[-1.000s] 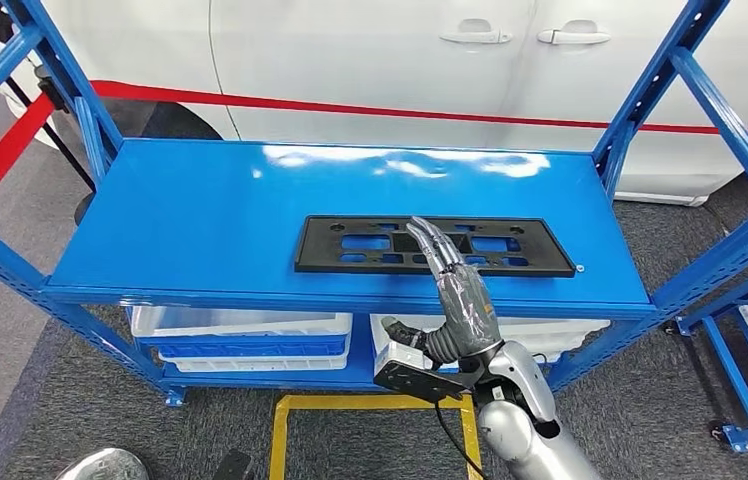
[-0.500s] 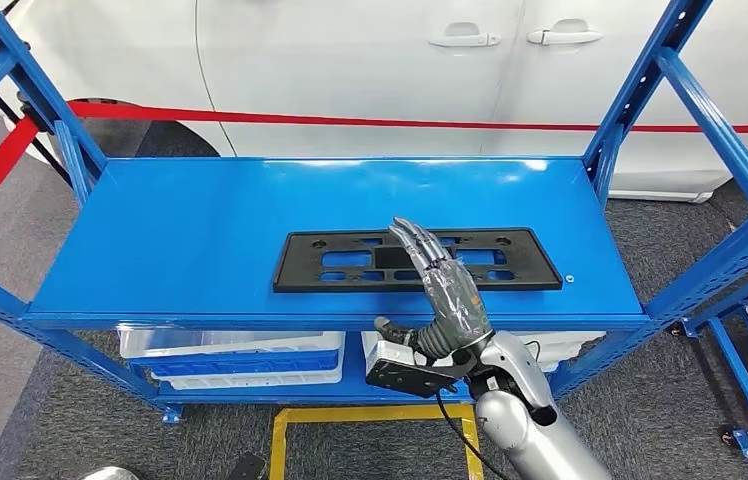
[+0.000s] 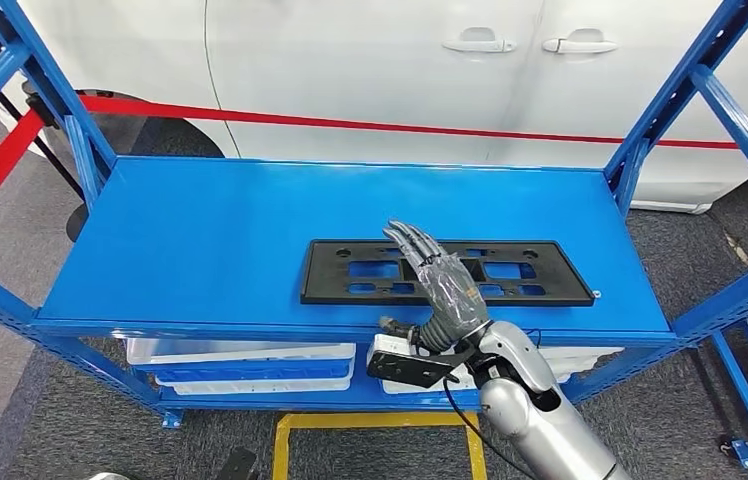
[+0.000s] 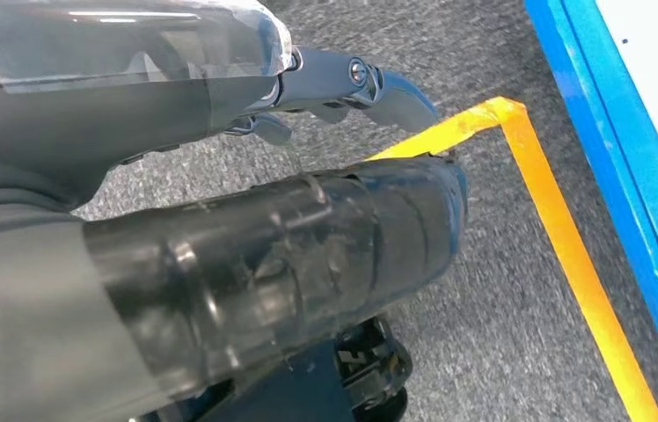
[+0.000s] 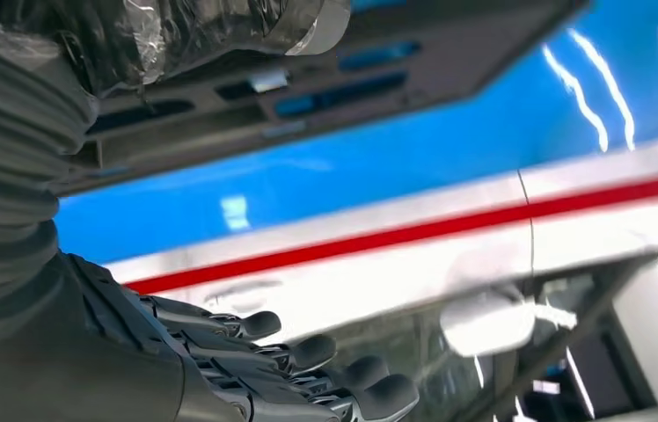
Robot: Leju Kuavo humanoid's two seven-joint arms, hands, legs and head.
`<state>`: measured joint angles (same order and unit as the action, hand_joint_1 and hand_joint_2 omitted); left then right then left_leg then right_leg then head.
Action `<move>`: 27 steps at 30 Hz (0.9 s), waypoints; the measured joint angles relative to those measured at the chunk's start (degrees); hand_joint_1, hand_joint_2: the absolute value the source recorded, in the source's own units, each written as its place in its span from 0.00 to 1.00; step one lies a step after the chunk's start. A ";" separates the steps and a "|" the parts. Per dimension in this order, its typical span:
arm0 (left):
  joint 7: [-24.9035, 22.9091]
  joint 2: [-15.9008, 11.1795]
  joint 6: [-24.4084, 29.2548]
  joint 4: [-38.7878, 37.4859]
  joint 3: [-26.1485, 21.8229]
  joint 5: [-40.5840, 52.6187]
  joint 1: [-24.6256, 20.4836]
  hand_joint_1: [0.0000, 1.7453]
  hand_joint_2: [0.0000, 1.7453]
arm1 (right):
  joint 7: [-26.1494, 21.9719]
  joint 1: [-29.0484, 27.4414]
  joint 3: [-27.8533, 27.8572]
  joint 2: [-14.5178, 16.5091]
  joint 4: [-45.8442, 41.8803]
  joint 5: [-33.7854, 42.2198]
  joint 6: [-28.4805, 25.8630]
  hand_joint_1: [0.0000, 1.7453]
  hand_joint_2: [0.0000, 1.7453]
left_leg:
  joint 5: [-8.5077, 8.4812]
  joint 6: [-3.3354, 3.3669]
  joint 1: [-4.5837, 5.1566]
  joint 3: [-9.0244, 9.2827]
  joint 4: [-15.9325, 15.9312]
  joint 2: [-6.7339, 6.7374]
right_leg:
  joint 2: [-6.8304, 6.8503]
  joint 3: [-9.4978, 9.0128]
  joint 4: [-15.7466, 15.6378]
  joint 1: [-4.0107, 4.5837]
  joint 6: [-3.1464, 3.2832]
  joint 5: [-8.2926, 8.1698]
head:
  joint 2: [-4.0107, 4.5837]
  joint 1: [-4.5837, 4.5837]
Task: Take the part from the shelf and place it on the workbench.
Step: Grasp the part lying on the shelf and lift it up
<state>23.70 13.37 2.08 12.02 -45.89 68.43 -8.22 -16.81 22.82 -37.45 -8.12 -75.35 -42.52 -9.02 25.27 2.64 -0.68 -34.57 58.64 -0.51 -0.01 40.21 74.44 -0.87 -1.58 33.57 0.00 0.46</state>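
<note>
Blue shelf [image 3: 200, 240] boards stand before a white car [image 3: 350, 60], and the black part [image 3: 510, 272] lies flat near the shelf's front edge. Reaching is the step in hand: the right hand [image 3: 437, 285] hovers over the part's middle, fingers [image 3: 408, 238] straight and apart, gripping nothing. Next it likely must lower and close around the part's front rim. Whether the left hand [image 4: 220, 264] is open or closed I cannot tell.

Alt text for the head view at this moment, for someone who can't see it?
The robot's right hand, fingers extended and apart, reaches over a flat black slotted part lying near the front edge of a blue shelf. White bins sit on the lower level, and a white car stands behind a red barrier belt.
</note>
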 joint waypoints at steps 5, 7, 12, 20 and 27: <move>-0.58 0.10 0.07 -0.03 1.03 0.37 -0.01 0.00 0.00 | 0.19 3.94 -0.79 -2.65 1.55 0.54 5.94 0.00 1.00 | 0.43 -0.52 0.36 0.70 -0.06 -0.17 | -0.03 -6.00 -15.02 0.84 1.51 -7.60 | 0.00 -0.02; -0.67 0.11 0.08 -0.04 1.25 0.57 0.00 0.00 0.00 | -0.62 5.94 -1.24 -4.21 2.30 1.49 8.73 0.00 1.00 | 0.38 -1.06 0.33 0.72 -0.25 -0.12 | -0.06 -6.12 -15.58 1.11 1.71 -7.52 | 0.00 -0.04; -0.73 0.08 0.20 -0.04 1.58 0.66 0.06 0.00 0.00 | -2.02 10.22 -2.22 -7.25 4.12 3.23 13.38 0.00 1.00 | 5.24 -2.28 0.23 -3.13 8.28 0.14 | 0.28 -7.25 -16.97 0.29 2.78 -8.16 | 0.00 -0.16; -0.81 -0.10 0.20 -0.04 2.62 1.17 -0.03 0.00 0.00 | -1.46 15.76 -7.61 -8.67 8.06 3.86 18.66 0.00 1.00 | -0.73 -1.53 0.31 -0.79 0.72 0.20 | 0.01 -7.59 -16.42 0.68 2.11 -7.36 | 0.00 -0.11; -1.35 -0.11 0.79 -0.04 3.62 1.13 -0.11 0.00 0.00 | -0.66 19.49 -10.96 -9.75 12.41 8.45 20.09 0.00 1.00 | -1.40 0.30 0.06 0.23 -1.61 0.12 | -0.03 -3.69 -8.60 0.38 0.20 -2.86 | 0.00 -0.02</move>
<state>22.35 13.26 2.87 11.98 -42.28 69.56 -8.33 -17.47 42.31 -48.41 -17.87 -62.94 -34.07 11.07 23.87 2.94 -0.61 -34.33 57.04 -0.39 -0.03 36.52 65.85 -0.49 -1.38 30.71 0.00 0.44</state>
